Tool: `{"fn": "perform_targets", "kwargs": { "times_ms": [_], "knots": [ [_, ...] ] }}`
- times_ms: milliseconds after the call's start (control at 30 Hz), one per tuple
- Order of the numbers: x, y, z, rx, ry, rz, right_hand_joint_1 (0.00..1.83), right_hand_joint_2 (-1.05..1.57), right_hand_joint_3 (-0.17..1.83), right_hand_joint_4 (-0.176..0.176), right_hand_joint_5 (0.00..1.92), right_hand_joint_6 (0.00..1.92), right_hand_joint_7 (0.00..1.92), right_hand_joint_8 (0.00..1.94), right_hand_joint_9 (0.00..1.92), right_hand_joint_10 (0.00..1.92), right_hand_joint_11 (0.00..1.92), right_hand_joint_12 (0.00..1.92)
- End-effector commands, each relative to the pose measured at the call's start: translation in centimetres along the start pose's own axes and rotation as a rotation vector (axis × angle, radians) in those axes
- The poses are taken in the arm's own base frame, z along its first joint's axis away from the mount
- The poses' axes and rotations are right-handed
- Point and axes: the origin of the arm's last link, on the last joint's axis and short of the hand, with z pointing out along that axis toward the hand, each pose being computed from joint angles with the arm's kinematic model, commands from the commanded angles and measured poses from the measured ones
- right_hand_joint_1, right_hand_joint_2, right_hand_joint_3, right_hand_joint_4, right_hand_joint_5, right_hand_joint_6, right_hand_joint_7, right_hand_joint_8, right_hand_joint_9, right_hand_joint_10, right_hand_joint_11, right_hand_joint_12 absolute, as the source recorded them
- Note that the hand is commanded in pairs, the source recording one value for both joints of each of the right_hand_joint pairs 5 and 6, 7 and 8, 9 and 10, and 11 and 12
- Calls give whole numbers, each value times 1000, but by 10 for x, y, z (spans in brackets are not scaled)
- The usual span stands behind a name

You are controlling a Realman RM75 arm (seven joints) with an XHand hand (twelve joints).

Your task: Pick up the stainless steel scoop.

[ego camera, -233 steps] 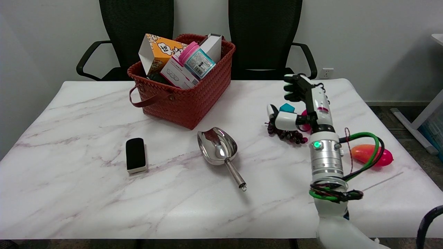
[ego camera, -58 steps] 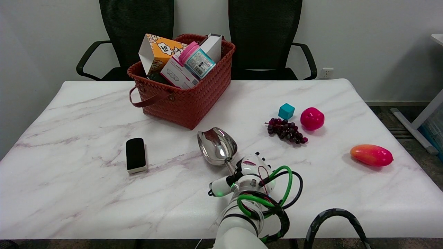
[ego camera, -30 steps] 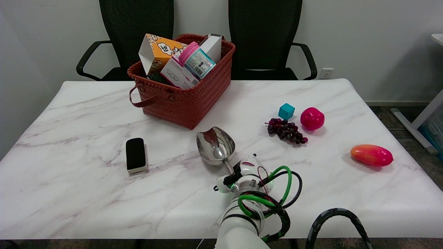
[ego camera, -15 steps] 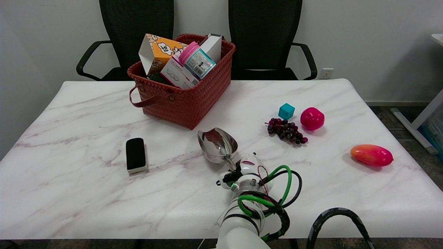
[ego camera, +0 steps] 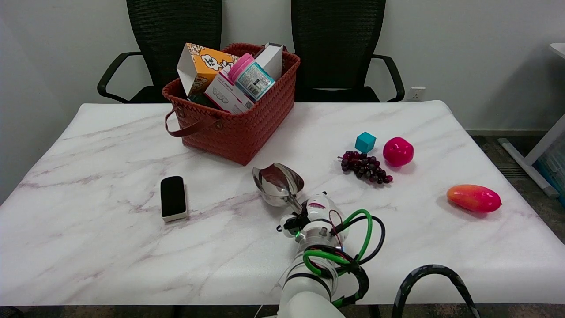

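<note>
Right hand (ego camera: pixel 309 214) closed around the handle of the scoop (ego camera: pixel 278 184), fingers mostly hidden under the wrist, so the exact wrap cannot be told. Scoop held near the middle of the surface (ego camera: pixel 110 238), bowl tipped up and pointing toward the basket (ego camera: pixel 247 132), apparently just clear of the marble, though contact at the bowl's underside cannot be ruled out.

Likely trouble from here: a slim, smooth, polished handle with a heavy bowl out front, so a slack hold could let the scoop twist or droop and slide out. Lifting too fast would add to that. Swinging the bowl forward risks knocking the basket just beyond it.

Basket woven, red-brown, with a looped handle on its near side, packed full: an orange box (ego camera: pixel 198 66) leaning at the left, a white box (ego camera: pixel 227 97) lying across the front, a tub with a pink lid (ego camera: pixel 251 77) on top, and a pale carton (ego camera: pixel 271 59) upright at the back.
</note>
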Motion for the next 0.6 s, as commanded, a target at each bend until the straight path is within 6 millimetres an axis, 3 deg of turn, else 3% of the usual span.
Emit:
{"fn": "perform_targets", "kwargs": {
  "times_ms": [33,200,300,600],
  "knots": [
    [-1,1,6,45,22,16,886,1367,645,0,1556,1556,1920,1920,1920,1920,1920,1920],
    [2,0,7,60,48,11,857,1508,601,0,1737,1737,1920,1920,1920,1920,1920,1920],
    [5,-1,7,83,79,1,840,1563,712,0,1918,1918,1920,1920,1920,1920,1920,1920],
    [8,0,8,102,111,-10,889,1517,804,0,1920,1920,1920,1920,1920,1920,1920,1920]
  ]
}}
